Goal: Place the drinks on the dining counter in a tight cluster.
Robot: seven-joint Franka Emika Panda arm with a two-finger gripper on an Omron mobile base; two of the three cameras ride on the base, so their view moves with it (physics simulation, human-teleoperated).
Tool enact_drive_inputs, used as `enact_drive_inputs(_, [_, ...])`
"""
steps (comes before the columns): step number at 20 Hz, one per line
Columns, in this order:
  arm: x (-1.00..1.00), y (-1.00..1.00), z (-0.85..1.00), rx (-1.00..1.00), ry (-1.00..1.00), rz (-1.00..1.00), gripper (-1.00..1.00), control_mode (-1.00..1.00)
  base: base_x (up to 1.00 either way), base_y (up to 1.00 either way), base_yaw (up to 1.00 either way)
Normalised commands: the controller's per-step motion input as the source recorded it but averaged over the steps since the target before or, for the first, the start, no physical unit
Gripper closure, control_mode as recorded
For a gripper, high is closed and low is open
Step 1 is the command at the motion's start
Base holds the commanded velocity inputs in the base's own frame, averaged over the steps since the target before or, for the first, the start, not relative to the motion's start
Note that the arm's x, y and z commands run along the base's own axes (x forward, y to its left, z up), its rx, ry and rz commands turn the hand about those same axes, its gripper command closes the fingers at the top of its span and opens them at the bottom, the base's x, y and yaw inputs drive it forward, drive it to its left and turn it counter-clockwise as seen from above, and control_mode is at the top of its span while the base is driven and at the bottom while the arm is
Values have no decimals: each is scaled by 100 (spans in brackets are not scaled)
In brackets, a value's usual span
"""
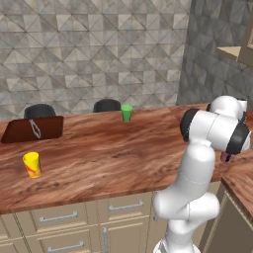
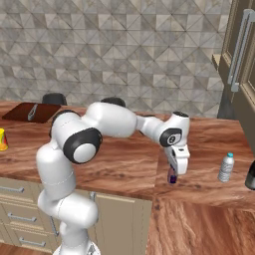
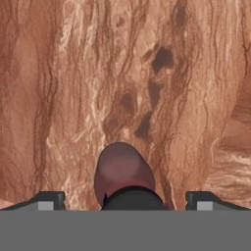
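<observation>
Pincer (image 3: 125, 200) wide, tips either side of maroon bottle (image 3: 122, 171) w/o touching; water bottle (image 2: 226, 167) near it on tabletop (image 2: 199, 144).

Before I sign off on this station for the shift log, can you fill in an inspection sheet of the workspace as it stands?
Surface: long reddish-brown wood-grain dining counter, flat, L-shaped at the right.
Job's things: short maroon-brown bottle upright beneath the claw; clear light-blue-capped water bottle upright to the right; dark wine bottle at the frame edge beside it. The first stands apart from the other two.
Clutter: green cup at the far edge; yellow cup with red mark; dark brown flat board.
Grippers: claw open, fingers straddling the maroon bottle's top.
Cables: nothing seen.
Surroundings: grey patterned tile wall, two dark chair backs behind the counter.
</observation>
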Motion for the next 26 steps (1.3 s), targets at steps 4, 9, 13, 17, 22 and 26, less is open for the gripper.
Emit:
enact_drive_inputs(4, [7, 1, -8, 0, 0, 0, 100, -100, 0, 0, 0])
enact_drive_inputs(9, [0, 0, -8, 0, 0, 0, 100, -100, 0, 0, 0])
enact_drive_inputs(13, [-4, 0, 0, 0, 0, 0, 100, -100, 0, 0, 0])
enact_drive_inputs(17, [-11, 0, 26, 0, -6, 1, 100, -100, 0, 0, 0])
enact_drive_inputs(22, [-11, 27, 37, 0, -2, 4, 100, -100, 0, 0, 0])
enact_drive_inputs(26, [-1, 52, 34, 0, 0, 16, 100, -100, 0, 0, 0])
